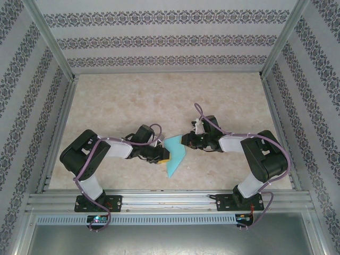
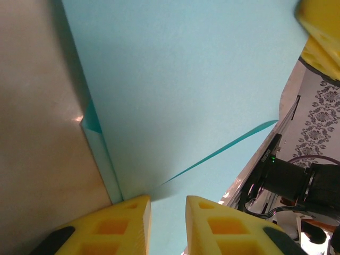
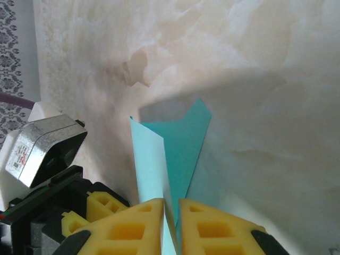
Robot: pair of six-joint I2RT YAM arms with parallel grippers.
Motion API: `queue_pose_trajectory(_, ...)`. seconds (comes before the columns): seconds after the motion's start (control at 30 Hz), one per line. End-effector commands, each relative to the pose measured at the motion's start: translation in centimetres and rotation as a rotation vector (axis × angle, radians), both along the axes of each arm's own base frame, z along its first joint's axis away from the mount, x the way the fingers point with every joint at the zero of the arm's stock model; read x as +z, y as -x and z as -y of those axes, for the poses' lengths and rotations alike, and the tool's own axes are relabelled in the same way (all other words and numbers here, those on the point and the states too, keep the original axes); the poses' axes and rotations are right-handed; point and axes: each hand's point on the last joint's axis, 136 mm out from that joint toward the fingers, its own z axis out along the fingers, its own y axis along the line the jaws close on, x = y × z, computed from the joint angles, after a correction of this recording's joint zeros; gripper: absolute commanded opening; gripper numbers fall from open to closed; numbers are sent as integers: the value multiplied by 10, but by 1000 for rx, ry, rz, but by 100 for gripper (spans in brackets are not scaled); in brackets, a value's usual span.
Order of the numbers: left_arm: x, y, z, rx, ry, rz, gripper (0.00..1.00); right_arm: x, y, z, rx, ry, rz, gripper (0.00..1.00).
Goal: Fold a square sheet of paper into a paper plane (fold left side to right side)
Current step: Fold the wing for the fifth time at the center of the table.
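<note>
Paper: I'm looking at a thin, creased turquoise-blue sheet of paper on the beige marbled tabletop. It sits near the front edge, between my two arms.
Shape: On the right wrist view its flaps stand up off the surface. The left wrist view shows a long slanting crease.
Left gripper: At the sheet's left edge. Its yellow fingers are slightly parted and slack, and paper shows through the gap.
Right gripper: At the sheet's upper right edge, fingers almost together. The paper's edge runs into the slit, and I can't tell whether it's clamped.
</note>
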Motion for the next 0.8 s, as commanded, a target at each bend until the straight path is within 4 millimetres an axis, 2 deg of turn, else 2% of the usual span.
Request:
queue_pose_trajectory(0.0,-16,-3,0,-26,-47,19,24,5,-1,0,15,-28,-17,20)
queue_pose_trajectory(0.33,-20,-7,-6,-61,-88,24,23,-3,-14,-6,46,-34,-27,22)
queue_pose_trajectory(0.4,-20,-8,-8,-66,-94,25,23,-3,-15,-7,48,-33,-24,17)
queue_pose_trajectory(0.5,-17,-12,-11,-70,-103,41,26,-2,-15,-6,41,-32,-25,2)
queue_pose_trajectory(0.63,3,-19,-15,-85,-125,121,35,-2,-13,-1,7,-16,-34,0)
queue_pose_trajectory(0.77,33,-25,-26,-100,-182,247,43,-1,-9,2,-46,18,-52,0)
